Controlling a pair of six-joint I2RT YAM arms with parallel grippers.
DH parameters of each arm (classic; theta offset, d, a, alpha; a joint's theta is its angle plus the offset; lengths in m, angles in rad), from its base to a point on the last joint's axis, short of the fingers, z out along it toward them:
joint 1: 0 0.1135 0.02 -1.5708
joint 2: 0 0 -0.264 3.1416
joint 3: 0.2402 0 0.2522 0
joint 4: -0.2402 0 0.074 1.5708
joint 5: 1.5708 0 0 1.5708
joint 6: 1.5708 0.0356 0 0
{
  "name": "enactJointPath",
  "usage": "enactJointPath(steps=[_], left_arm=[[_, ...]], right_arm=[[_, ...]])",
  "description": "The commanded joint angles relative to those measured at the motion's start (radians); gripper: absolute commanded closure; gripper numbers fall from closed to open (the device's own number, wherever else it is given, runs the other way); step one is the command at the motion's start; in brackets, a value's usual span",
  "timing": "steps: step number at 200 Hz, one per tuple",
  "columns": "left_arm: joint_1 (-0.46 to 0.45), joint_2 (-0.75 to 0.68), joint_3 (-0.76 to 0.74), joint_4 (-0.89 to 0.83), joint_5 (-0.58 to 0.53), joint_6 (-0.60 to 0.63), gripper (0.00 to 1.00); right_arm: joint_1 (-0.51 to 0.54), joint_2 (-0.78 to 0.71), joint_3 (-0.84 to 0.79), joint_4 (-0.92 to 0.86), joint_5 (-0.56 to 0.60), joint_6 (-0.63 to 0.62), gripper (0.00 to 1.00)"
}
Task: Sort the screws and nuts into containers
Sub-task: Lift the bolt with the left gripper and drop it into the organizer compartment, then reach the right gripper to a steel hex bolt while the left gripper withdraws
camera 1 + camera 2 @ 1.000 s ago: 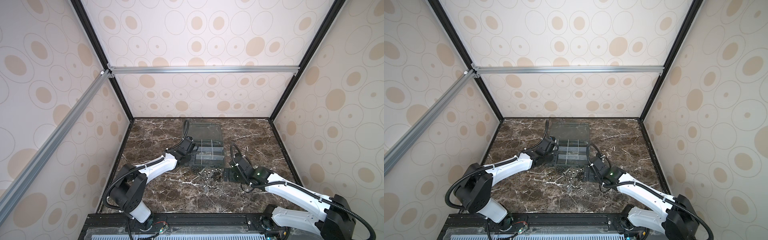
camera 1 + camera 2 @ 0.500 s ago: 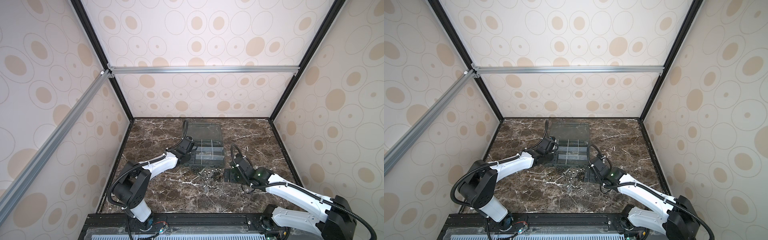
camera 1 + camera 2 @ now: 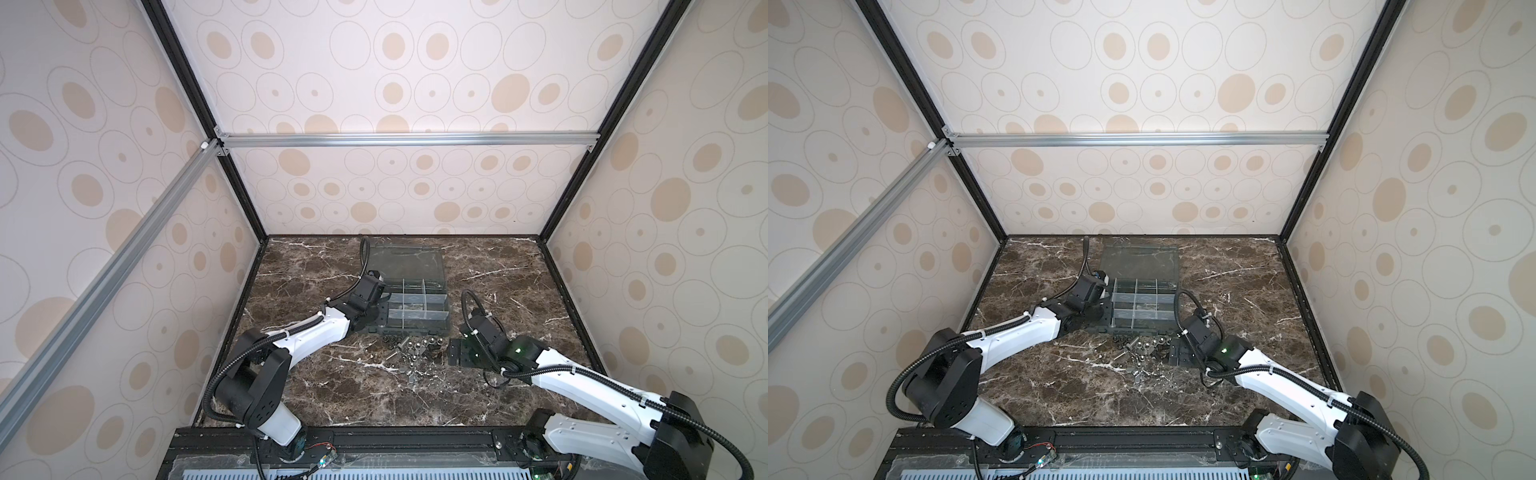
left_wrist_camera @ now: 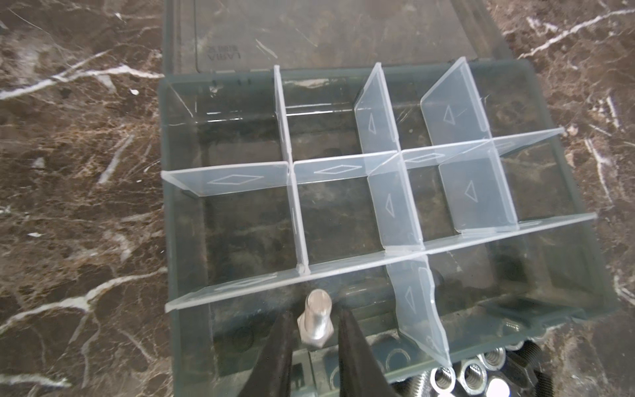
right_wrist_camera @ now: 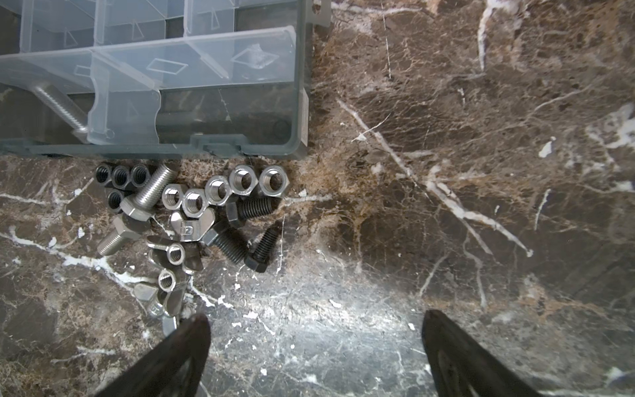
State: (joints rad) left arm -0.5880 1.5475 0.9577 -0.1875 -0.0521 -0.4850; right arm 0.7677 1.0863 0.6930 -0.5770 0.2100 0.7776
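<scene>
Left gripper (image 4: pixel 314 318): jaws set narrow either side of the hex head of one silver screw (image 4: pixel 318 304), shaft pointing away from the fingers. Whether they pinch it or merely flank it cannot be told.
Location of screw: within the organizer box (image 3: pixel 417 329), at the near-row cell (image 4: pixel 223 326) on the left arm's side; the right wrist view shows it tilted behind the front wall.
Right gripper (image 5: pixel 312 326): jaws spread wide, nothing between them, above bare marble top (image 5: pixel 446 172) just beside the loose stock.
Loose stock, on the marble against the box's front wall: silver nuts (image 5: pixel 242 180), dark nuts (image 5: pixel 120 175), silver and dark screws (image 5: pixel 151 190), wing nuts (image 5: pixel 171 254), many touching.
Other cells: appear empty. Lid (image 4: pixel 343 34) lies open behind.
Step in hand, judged: depositing one screw; sorting barely begun.
Next move calls for a full release and a straight lift clear of the thin dividers. After that, one small piece must be singled out of a crowded cluster, with nuts reserved for a separate cell.
</scene>
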Motion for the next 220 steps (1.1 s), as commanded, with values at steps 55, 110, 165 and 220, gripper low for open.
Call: enactJointPath(steps=[55,110,165,220], left_arm=[[0.007,-0.079,-0.056,0.036,-0.016,-0.041,0.75],[0.007,-0.150,-0.104,0.048,-0.028,-0.052,0.75],[0.008,-0.245,-0.178,0.052,-0.055,-0.079,0.74],[0.014,-0.343,-0.264,0.043,-0.082,-0.115,0.73]], right_arm=[[0.011,0.006,-0.006,0.005,-0.031,0.001,0.00],[0.032,0.037,0.024,0.009,-0.038,-0.024,0.00],[0.069,0.124,0.092,0.038,-0.058,-0.071,0.00],[0.130,0.294,0.230,0.051,-0.078,-0.157,0.00]])
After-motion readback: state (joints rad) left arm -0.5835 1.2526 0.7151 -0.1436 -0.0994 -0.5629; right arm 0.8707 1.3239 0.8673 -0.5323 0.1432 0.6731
